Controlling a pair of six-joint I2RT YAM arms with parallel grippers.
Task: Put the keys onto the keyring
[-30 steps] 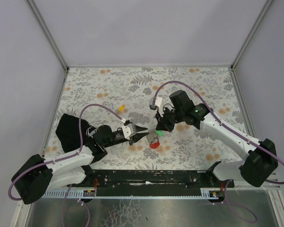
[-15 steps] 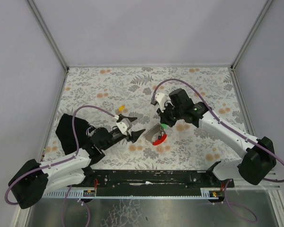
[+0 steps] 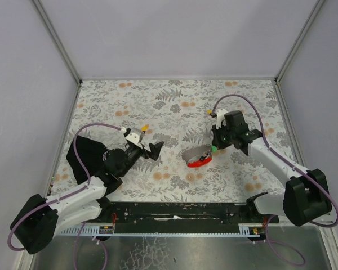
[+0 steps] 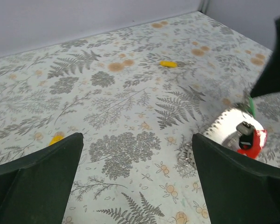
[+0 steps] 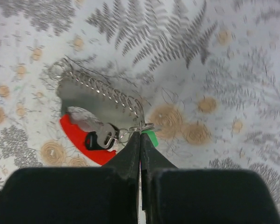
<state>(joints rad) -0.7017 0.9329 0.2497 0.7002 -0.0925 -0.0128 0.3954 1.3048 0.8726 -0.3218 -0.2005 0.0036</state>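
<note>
With the right gripper [image 5: 140,134] pinched shut on the wire loop of the red-and-grey keyring [image 3: 198,158] at mid-table, carry it to the right while the wide-open, empty left gripper [image 4: 137,136] draws back to the left.

Bright, even light, soft shadows, slight blur

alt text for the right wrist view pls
The shut right gripper has its tips at a small metal ring, with a green key showing just right of them. To the left, on the fern-print table, lie the red keyring, its grey tab and a metal chain along the tab's edge.
</note>
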